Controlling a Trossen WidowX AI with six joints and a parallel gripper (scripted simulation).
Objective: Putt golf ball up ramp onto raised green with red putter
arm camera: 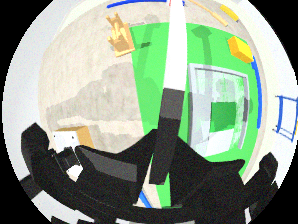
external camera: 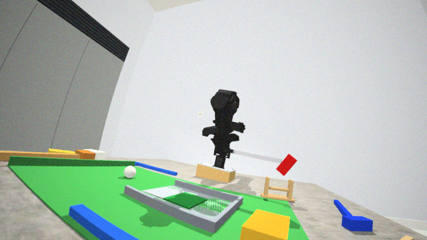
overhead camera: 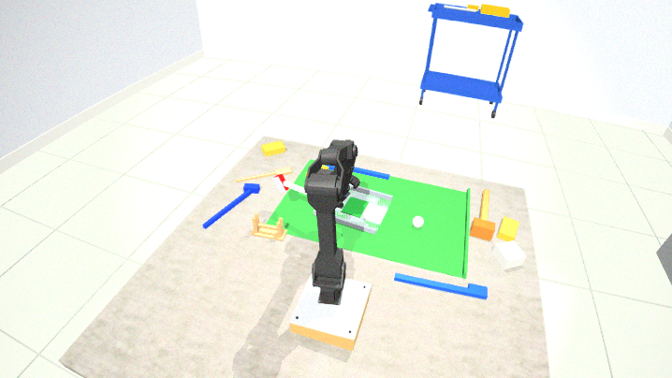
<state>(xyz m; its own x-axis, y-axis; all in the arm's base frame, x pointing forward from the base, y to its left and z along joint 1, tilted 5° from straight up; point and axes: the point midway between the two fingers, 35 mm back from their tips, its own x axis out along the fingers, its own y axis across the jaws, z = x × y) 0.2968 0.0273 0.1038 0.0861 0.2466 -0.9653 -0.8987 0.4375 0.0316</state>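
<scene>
The red putter's head (overhead camera: 280,178) (external camera: 286,164) hangs in the air, above the wooden rack (overhead camera: 269,235) (external camera: 278,197) in the exterior view. Its white shaft (arm camera: 176,55) runs up the wrist view from a dark grip (arm camera: 167,130). My gripper (arm camera: 161,133) is shut on this grip. In the top view the arm hides the fingers. The white golf ball (overhead camera: 417,222) (external camera: 129,171) rests on the green mat (overhead camera: 436,249) (external camera: 98,190), off the ramp's white slope (overhead camera: 377,212) (external camera: 162,191). The raised dark green square (overhead camera: 355,206) (external camera: 186,199) (arm camera: 223,115) is bare, between grey side walls.
A low green wall (overhead camera: 467,235) (external camera: 71,161) edges the mat beyond the ball. Blue bars lie along both long sides. A blue mallet (overhead camera: 228,207) (external camera: 357,223) lies past the rack. A yellow block (external camera: 265,225) (arm camera: 241,49) stands near the ramp. Orange, yellow and white blocks lie beyond the wall.
</scene>
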